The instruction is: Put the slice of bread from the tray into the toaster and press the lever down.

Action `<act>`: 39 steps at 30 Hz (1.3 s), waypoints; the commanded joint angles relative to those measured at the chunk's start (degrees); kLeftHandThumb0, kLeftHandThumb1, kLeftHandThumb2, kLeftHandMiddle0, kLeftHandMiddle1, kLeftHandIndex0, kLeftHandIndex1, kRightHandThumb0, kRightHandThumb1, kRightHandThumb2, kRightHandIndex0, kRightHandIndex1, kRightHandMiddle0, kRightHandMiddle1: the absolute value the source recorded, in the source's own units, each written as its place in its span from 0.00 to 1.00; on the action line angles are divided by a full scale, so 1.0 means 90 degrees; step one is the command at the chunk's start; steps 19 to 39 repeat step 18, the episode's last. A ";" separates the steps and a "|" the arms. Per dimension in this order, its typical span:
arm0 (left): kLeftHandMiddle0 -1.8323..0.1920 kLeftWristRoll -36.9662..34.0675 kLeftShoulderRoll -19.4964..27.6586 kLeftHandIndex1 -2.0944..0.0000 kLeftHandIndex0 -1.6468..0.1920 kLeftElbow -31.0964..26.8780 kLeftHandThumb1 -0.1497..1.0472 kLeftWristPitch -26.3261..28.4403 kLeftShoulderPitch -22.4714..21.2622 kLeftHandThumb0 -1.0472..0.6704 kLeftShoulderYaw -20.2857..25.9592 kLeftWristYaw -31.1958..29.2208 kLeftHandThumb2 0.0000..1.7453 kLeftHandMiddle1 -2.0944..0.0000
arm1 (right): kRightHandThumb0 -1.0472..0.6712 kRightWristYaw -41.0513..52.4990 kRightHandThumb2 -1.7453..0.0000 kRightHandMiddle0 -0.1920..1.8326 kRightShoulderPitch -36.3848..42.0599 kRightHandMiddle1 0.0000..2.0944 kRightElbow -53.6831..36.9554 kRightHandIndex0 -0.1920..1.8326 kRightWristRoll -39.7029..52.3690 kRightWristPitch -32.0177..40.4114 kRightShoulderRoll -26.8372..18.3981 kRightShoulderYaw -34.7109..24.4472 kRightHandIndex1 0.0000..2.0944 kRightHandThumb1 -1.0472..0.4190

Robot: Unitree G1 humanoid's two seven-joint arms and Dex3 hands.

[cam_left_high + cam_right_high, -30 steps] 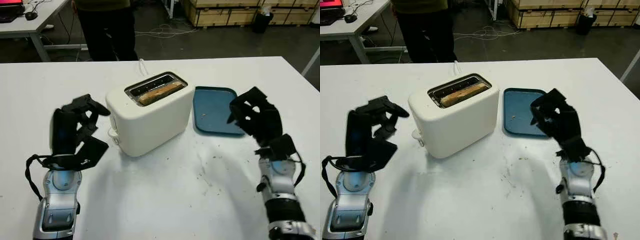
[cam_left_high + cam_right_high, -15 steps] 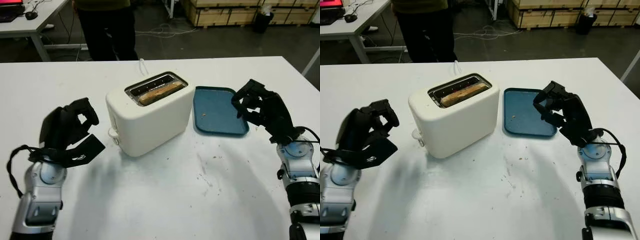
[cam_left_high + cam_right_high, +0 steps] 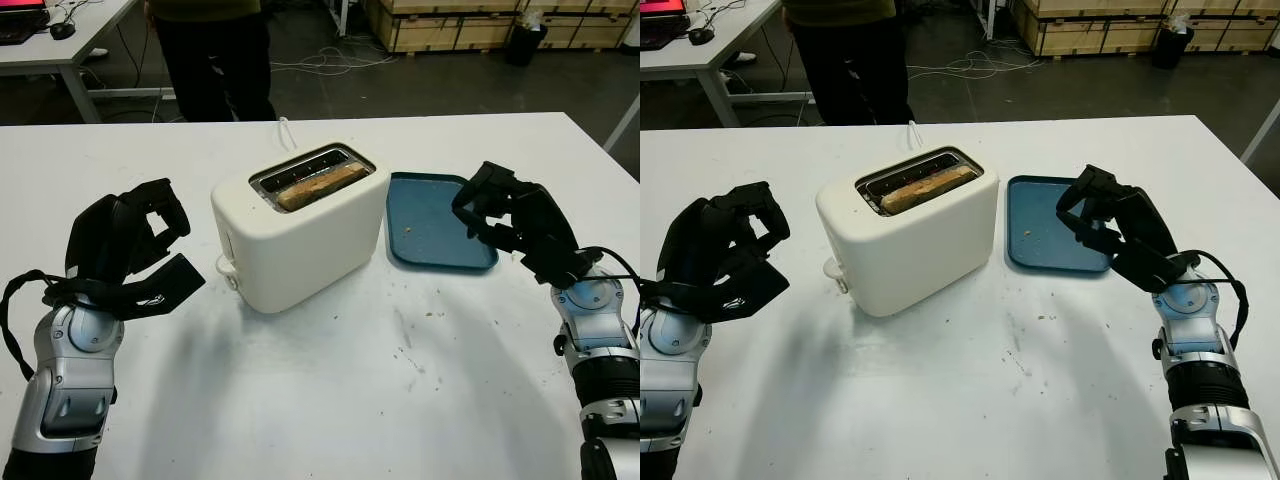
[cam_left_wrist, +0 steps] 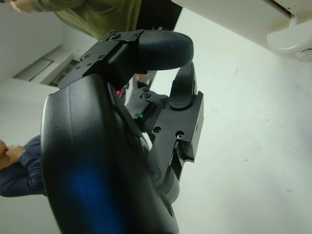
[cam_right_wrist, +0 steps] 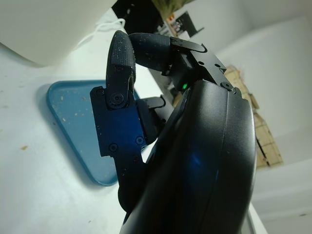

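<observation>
Showing both hands shifted slightly since a second ago: left hand (image 3: 125, 245) curled, lower left; right hand (image 3: 515, 220) curled over tray (image 3: 425, 235). Bread (image 3: 320, 186) sits in toaster (image 3: 300, 235), centre tabletop (image 3: 330, 400). No legible writing.

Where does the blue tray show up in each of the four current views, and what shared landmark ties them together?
Left eye view: blue tray, right of the toaster, below the right hand.
Right eye view: tray, again right of the toaster.
Left wrist view: I cannot find the tray; a toaster corner is there.
Right wrist view: tray behind the fingers.
Shared landmark: the white toaster.
</observation>
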 commanded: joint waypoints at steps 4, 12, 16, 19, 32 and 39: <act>0.45 0.0050 0.0051 0.17 0.50 0.0046 0.89 -0.0025 -0.0094 0.63 -0.0002 0.0057 0.08 0.17 | 0.28 0.0064 0.78 0.37 -0.0019 0.75 0.0016 0.46 0.0098 -0.0079 0.0075 0.0029 0.83 0.09; 0.44 0.0053 0.0027 0.17 0.50 0.0054 0.89 -0.0015 -0.0086 0.63 -0.0015 0.0067 0.08 0.17 | 0.29 0.0170 0.77 0.36 -0.0010 0.78 -0.0039 0.47 0.0144 -0.0042 0.0094 0.0014 0.83 0.09; 0.44 0.0029 0.0037 0.17 0.50 0.0094 0.89 -0.0079 -0.0077 0.63 -0.0026 0.0077 0.08 0.17 | 0.29 0.0188 0.77 0.38 -0.0024 0.72 -0.0006 0.47 0.0129 -0.0094 0.0095 0.0020 0.83 0.09; 0.44 0.0041 0.0049 0.17 0.50 0.0096 0.89 -0.0049 -0.0078 0.63 -0.0032 0.0051 0.08 0.17 | 0.30 0.0187 0.77 0.38 -0.0025 0.72 -0.0007 0.47 0.0129 -0.0097 0.0100 0.0018 0.83 0.09; 0.44 0.0041 0.0049 0.17 0.50 0.0096 0.89 -0.0049 -0.0078 0.63 -0.0032 0.0051 0.08 0.17 | 0.30 0.0187 0.77 0.38 -0.0025 0.72 -0.0007 0.47 0.0129 -0.0097 0.0100 0.0018 0.83 0.09; 0.44 0.0041 0.0049 0.17 0.50 0.0096 0.89 -0.0049 -0.0078 0.63 -0.0032 0.0051 0.08 0.17 | 0.30 0.0187 0.77 0.38 -0.0025 0.72 -0.0007 0.47 0.0129 -0.0097 0.0100 0.0018 0.83 0.09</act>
